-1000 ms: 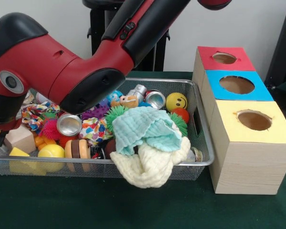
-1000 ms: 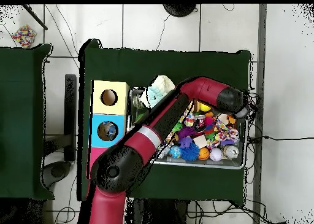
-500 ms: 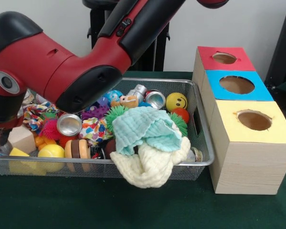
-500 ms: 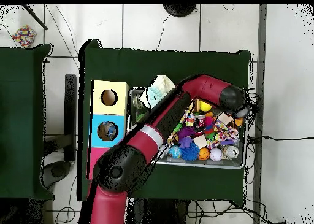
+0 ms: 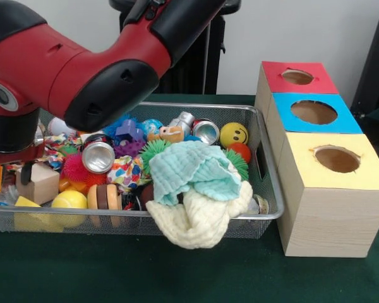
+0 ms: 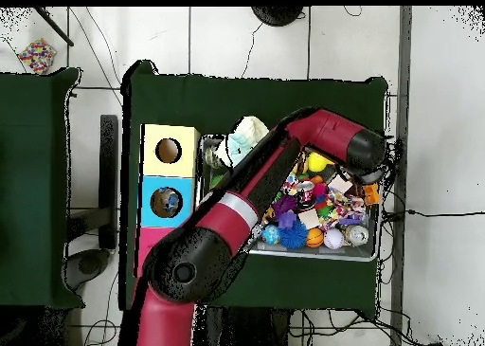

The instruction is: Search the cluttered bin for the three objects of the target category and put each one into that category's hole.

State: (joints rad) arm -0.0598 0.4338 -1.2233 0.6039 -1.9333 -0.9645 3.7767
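Gripper (image 5: 16, 180) of the red and black arm (image 5: 82, 69) hangs at one end of the silver wire-mesh bin (image 5: 196, 224); finger opening cannot be told. Pale wooden block (image 5: 38, 183) lies just beside the gripper, a silver can (image 5: 98, 157) near it. Round hole (image 5: 297, 77) in the red-topped wooden box sits well apart, beyond the bin's opposite end.

The arm (image 5: 82, 69) has moved level, and the silver can (image 5: 98, 156) and wooden block (image 5: 38, 183) have shifted
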